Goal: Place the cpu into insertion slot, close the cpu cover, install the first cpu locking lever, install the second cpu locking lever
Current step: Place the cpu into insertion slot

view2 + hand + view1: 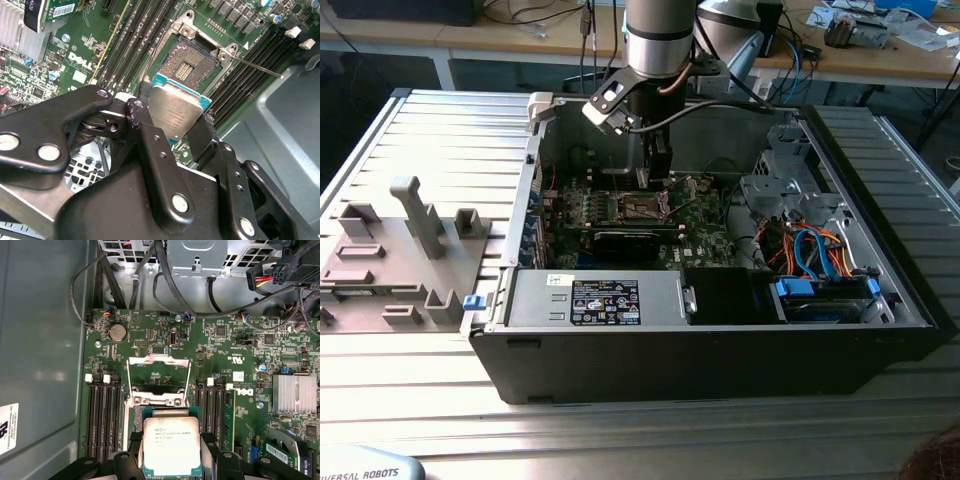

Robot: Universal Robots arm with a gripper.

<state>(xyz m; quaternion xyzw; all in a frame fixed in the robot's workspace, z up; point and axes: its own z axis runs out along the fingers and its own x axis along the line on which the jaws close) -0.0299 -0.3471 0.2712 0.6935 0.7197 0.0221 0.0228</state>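
My gripper [655, 172] hangs inside the open computer case, just above the green motherboard [705, 225]. It is shut on the cpu [172, 102], a flat silver-topped square pinched at two opposite edges by the black fingers [145, 125]. In the first wrist view the cpu [171, 446] hovers tilted over the near part of the insertion slot. The second wrist view shows the insertion slot [192, 60] open, its dark centre bare. The cpu cover [159, 379] stands swung back beyond the slot. A thin metal locking lever [257, 66] sticks out to one side, unlatched.
Black memory slots [102, 415] flank the socket on both sides. A finned heat sink [295, 392] and cable bundles [150, 280] lie nearby. The drive cage [790, 185], the power supply [605, 300] and the case walls enclose the board. A grey fixture plate [390, 250] lies outside the case.
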